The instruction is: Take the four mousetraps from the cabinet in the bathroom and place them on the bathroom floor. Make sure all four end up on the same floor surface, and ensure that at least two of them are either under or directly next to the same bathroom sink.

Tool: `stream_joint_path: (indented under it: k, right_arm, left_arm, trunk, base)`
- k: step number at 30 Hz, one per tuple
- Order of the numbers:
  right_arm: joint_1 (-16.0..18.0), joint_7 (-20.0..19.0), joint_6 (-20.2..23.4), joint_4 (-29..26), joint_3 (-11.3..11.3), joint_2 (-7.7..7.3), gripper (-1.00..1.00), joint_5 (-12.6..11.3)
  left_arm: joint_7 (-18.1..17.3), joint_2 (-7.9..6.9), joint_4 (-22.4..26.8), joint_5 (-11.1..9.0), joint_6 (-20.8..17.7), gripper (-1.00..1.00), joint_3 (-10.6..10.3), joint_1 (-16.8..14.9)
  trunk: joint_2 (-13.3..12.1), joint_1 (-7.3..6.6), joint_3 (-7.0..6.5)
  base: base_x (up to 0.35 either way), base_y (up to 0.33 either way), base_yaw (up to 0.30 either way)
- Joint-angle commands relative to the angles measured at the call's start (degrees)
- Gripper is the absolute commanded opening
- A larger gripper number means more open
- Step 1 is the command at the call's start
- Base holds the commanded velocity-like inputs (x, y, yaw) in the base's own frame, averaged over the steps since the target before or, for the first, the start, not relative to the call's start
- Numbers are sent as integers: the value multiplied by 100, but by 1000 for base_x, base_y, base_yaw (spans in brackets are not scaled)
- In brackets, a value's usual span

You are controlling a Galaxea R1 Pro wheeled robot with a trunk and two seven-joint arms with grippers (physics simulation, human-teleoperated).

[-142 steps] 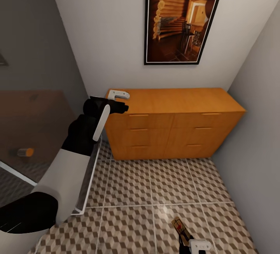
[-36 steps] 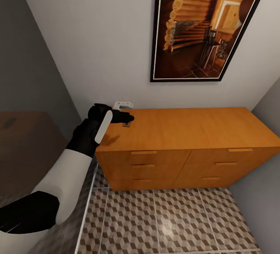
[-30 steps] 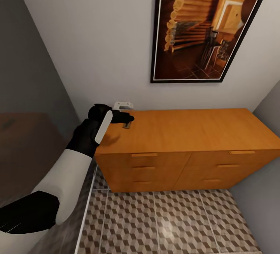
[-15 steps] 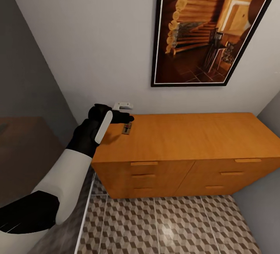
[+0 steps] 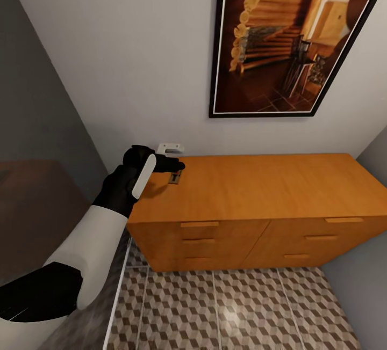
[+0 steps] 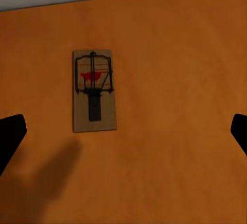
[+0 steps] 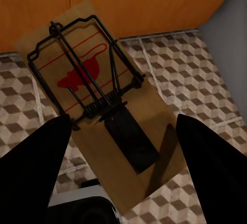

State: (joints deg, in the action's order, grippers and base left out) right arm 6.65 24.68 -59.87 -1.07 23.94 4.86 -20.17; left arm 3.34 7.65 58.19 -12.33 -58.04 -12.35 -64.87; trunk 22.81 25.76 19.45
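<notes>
Pale walls close in a narrow corner where the cabinet (image 5: 258, 189) spans nearly the whole width, a framed picture (image 5: 290, 38) above it and a strip of bathroom floor (image 5: 226, 312) before its drawers. From the head, the left gripper (image 5: 174, 159) hangs over the cabinet top's rear left corner, just above a mousetrap (image 5: 175, 177) lying flat beneath its fingertips. Seen from the left wrist, that mousetrap (image 6: 93, 90) lies between widely parted fingers (image 6: 10, 136), nearer one of them, with bare wood around it and the top's back edge against the wall beyond. At the right wrist, the right gripper (image 7: 123, 147) clamps a second mousetrap (image 7: 103, 116) between its fingers, held above the tiles near the cabinet's front.
</notes>
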Motion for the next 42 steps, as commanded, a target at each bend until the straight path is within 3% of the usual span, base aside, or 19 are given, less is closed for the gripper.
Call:
stream_joint_path:
  k: [1, 10, 42]
  right_arm:
    - [3, 28, -13, 2, 50, 0, -100, -31]
    - [3, 28, -13, 2, 50, 6, -100, -31]
    - [3, 28, -13, 2, 50, 7, -100, -31]
  left_arm:
    - [35, -1, -3, -42, -21, 100, -5, -5]
    - [35, -1, -62, -42, -15, 100, -5, -6]
    - [43, -1, -314, -35, 2, 100, -13, -5]
  trunk:
    - [11, 3, 18]
    - [11, 3, 51]
    - [11, 3, 155]
  base:
    - [41, 0, 0]
    - [174, 0, 0]
    - [35, 0, 0]
